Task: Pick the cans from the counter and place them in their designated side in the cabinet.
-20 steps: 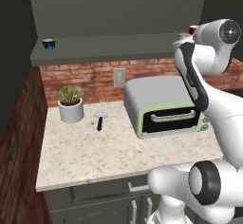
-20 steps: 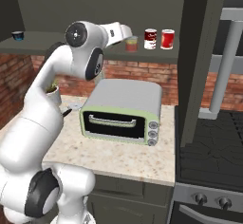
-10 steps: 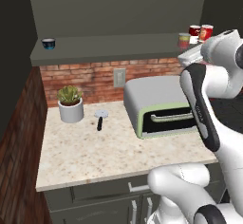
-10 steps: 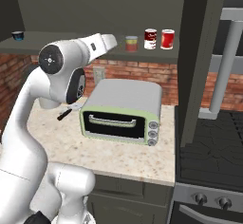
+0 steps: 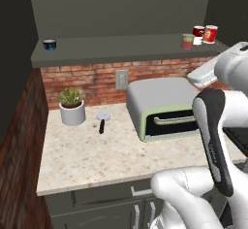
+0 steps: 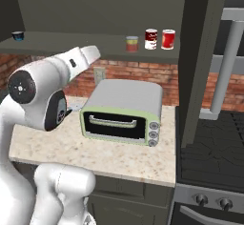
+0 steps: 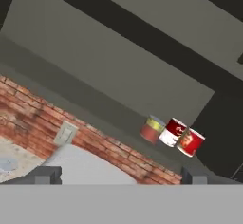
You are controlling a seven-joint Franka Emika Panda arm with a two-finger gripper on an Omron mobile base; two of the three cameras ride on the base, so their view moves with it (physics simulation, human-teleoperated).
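as shelved, both cans [image 6: 150, 39] upright (axes vertical)

The shelf board [image 5: 121, 48] lay free between the blue bowl [image 5: 49, 44] and three cans [image 5: 198, 35] crowded at its right end.

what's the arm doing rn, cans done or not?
Looks done or nearly so. Three cans stand together at the right end of the cabinet shelf: the grey-green-rimmed can, the dark red and white can and a brighter red can. No cans lie on the counter, which holds a toaster oven, a potted plant and a small utensil. The hand is open, holds nothing, and points up toward the cans from below the shelf.
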